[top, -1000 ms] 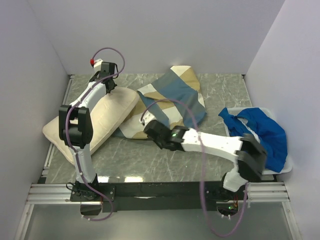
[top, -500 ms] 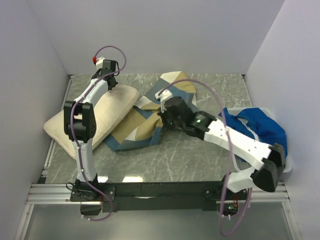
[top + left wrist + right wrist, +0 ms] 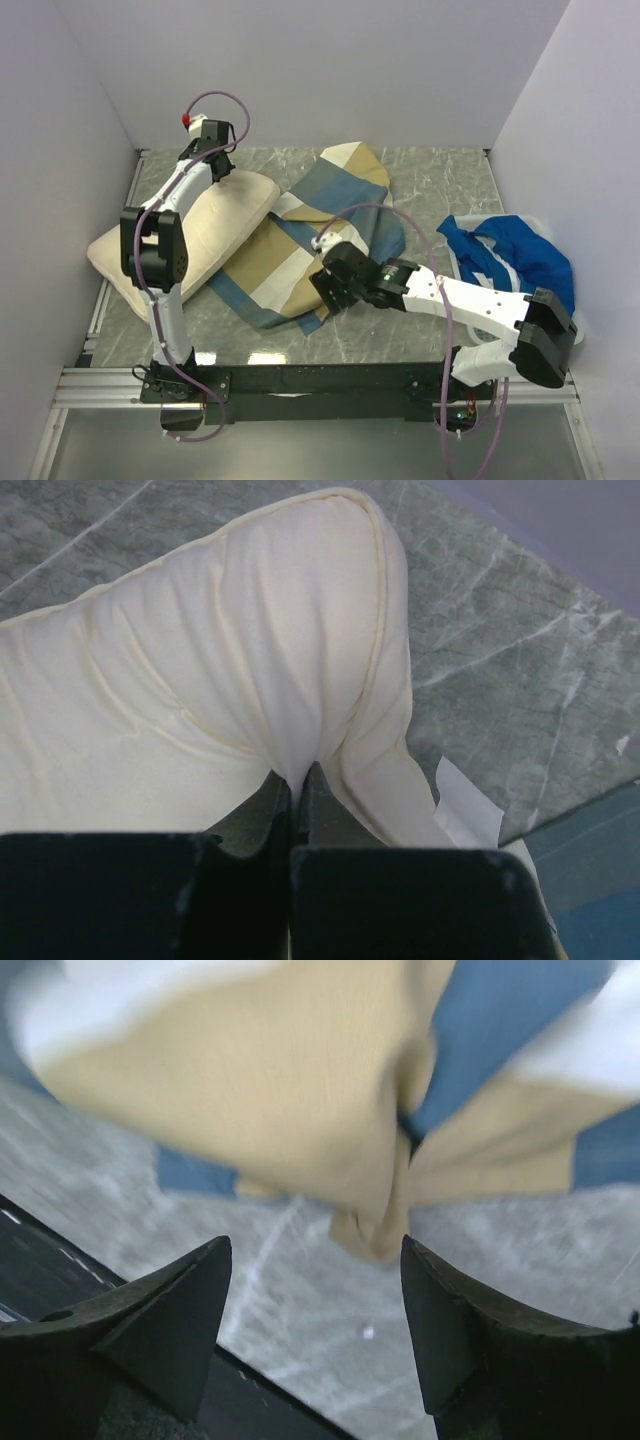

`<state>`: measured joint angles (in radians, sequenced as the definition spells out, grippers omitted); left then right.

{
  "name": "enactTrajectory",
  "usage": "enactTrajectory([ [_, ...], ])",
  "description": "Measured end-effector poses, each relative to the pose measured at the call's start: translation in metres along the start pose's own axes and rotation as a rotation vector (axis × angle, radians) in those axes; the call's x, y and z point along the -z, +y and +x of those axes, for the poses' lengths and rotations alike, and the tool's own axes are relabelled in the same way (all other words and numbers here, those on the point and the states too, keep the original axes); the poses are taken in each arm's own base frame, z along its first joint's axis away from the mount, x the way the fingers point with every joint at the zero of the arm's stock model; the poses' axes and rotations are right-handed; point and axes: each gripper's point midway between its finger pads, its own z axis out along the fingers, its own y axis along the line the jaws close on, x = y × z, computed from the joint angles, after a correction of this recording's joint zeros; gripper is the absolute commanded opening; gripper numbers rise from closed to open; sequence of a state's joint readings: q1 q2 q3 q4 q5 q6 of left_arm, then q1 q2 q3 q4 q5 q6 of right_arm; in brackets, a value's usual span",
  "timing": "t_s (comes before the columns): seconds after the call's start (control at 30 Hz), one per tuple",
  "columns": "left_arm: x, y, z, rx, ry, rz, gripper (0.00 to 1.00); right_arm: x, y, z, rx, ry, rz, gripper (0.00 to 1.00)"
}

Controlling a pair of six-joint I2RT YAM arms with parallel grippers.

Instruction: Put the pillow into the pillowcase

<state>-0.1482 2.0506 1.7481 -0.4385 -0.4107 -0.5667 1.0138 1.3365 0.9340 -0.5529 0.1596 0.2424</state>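
Note:
The cream pillow (image 3: 200, 230) lies slantwise at the left of the table. My left gripper (image 3: 214, 172) is at its far corner, and the left wrist view shows that gripper (image 3: 297, 780) shut on a pinched fold of the pillow (image 3: 200, 650). The pillowcase (image 3: 300, 250), in tan, slate-blue and white blocks, lies spread beside the pillow, partly under its right edge. My right gripper (image 3: 325, 290) is at the pillowcase's near corner. In its wrist view the right gripper (image 3: 315, 1290) is open and empty, with a tan corner of the pillowcase (image 3: 375, 1225) just ahead of the fingertips.
A white tub (image 3: 540, 218) at the right holds a royal-blue cloth (image 3: 520, 262). White walls close in the table on the left, back and right. The black front rail (image 3: 320, 380) runs along the near edge.
My right gripper has opened and let go of the pillowcase, then drawn back toward the near edge. The pillowcase now lies flatter and further spread to the near left. The left gripper kept its hold.

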Motion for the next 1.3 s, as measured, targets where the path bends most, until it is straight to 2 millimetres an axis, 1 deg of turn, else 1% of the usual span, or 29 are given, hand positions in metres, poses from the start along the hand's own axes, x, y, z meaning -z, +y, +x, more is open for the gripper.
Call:
enactTrajectory([
  [0.03, 0.005, 0.001, -0.001, 0.006, 0.001, 0.007, 0.01, 0.005, 0.001, -0.016, -0.009, -0.045, -0.001, 0.76],
  [0.13, 0.028, 0.003, -0.007, 0.029, -0.006, 0.032, 0.01, 0.013, 0.004, -0.050, -0.027, -0.130, -0.005, 0.77],
  [0.17, 0.035, 0.004, -0.010, 0.034, -0.011, 0.042, 0.01, 0.013, 0.006, -0.059, -0.030, -0.148, -0.003, 0.75],
  [0.23, 0.053, 0.006, -0.014, 0.049, -0.019, 0.066, 0.01, 0.008, 0.006, -0.075, -0.039, -0.166, 0.006, 0.68],
  [0.3, 0.070, 0.008, -0.018, 0.064, -0.025, 0.089, 0.01, -0.011, 0.005, -0.085, -0.052, -0.150, 0.023, 0.63],
  [0.33, 0.077, 0.010, -0.019, 0.068, -0.027, 0.099, 0.01, -0.022, 0.003, -0.083, -0.059, -0.135, 0.032, 0.60],
  [0.37, 0.085, 0.011, -0.020, 0.078, -0.031, 0.112, 0.01, -0.035, -0.001, -0.076, -0.065, -0.103, 0.044, 0.53],
  [0.4, 0.092, 0.013, -0.019, 0.084, -0.030, 0.124, 0.01, -0.047, -0.003, -0.065, -0.069, -0.066, 0.051, 0.50],
  [0.47, 0.108, 0.016, -0.014, 0.093, -0.024, 0.150, 0.01, -0.065, -0.006, -0.034, -0.084, 0.017, 0.053, 0.50],
  [0.5, 0.114, 0.018, -0.011, 0.099, -0.020, 0.162, 0.01, -0.071, -0.004, -0.017, -0.093, 0.059, 0.043, 0.50],
  [0.57, 0.127, 0.021, -0.006, 0.108, -0.012, 0.190, 0.01, -0.077, 0.008, 0.011, -0.104, 0.128, -0.014, 0.50],
  [0.6, 0.134, 0.023, -0.003, 0.116, -0.007, 0.203, 0.01, -0.078, 0.017, 0.019, -0.108, 0.150, -0.043, 0.51],
  [0.63, 0.140, 0.024, -0.002, 0.119, -0.006, 0.214, 0.01, -0.080, 0.028, 0.022, -0.113, 0.160, -0.075, 0.54],
  [0.67, 0.147, 0.025, -0.003, 0.123, -0.008, 0.226, 0.01, -0.082, 0.042, 0.021, -0.116, 0.158, -0.118, 0.62],
  [0.73, 0.159, 0.028, -0.005, 0.134, -0.016, 0.247, 0.01, -0.086, 0.067, 0.011, -0.133, 0.140, -0.198, 0.66],
  [0.8, 0.171, 0.029, -0.008, 0.145, -0.024, 0.266, 0.01, -0.087, 0.079, -0.003, -0.145, 0.111, -0.240, 0.73],
  [0.83, 0.177, 0.030, -0.009, 0.151, -0.029, 0.276, 0.01, -0.087, 0.079, -0.013, -0.164, 0.092, -0.252, 0.76],
  [0.87, 0.183, 0.031, -0.011, 0.157, -0.035, 0.289, 0.01, -0.086, 0.077, -0.024, -0.185, 0.064, -0.259, 0.80],
  [0.93, 0.193, 0.032, -0.012, 0.164, -0.043, 0.312, 0.01, -0.080, 0.064, -0.045, -0.230, 0.008, -0.262, 0.82],
  [0.97, 0.197, 0.033, -0.012, 0.168, -0.046, 0.322, 0.01, -0.077, 0.047, -0.056, -0.268, -0.024, -0.242, 0.82],
  [1.0, 0.202, 0.034, -0.011, 0.170, -0.048, 0.333, 0.01, -0.072, 0.036, -0.065, -0.290, -0.051, -0.229, 0.82],
  [1.03, 0.205, 0.034, -0.010, 0.170, -0.046, 0.342, 0.01, -0.067, 0.021, -0.076, -0.314, -0.088, -0.204, 0.82],
  [1.13, 0.212, 0.036, -0.001, 0.167, -0.035, 0.371, 0.01, -0.055, -0.022, -0.109, -0.358, -0.177, -0.107, 0.82],
  [1.2, 0.216, 0.036, 0.009, 0.161, -0.020, 0.384, 0.01, -0.055, -0.043, -0.130, -0.358, -0.226, -0.052, 0.82],
  [1.27, 0.218, 0.036, 0.022, 0.149, 0.001, 0.397, 0.01, -0.063, -0.058, -0.143, -0.339, -0.242, -0.004, 0.82],
  [1.3, 0.219, 0.036, 0.028, 0.145, 0.013, 0.402, 0.01, -0.069, -0.063, -0.147, -0.323, -0.239, 0.016, 0.82],
])
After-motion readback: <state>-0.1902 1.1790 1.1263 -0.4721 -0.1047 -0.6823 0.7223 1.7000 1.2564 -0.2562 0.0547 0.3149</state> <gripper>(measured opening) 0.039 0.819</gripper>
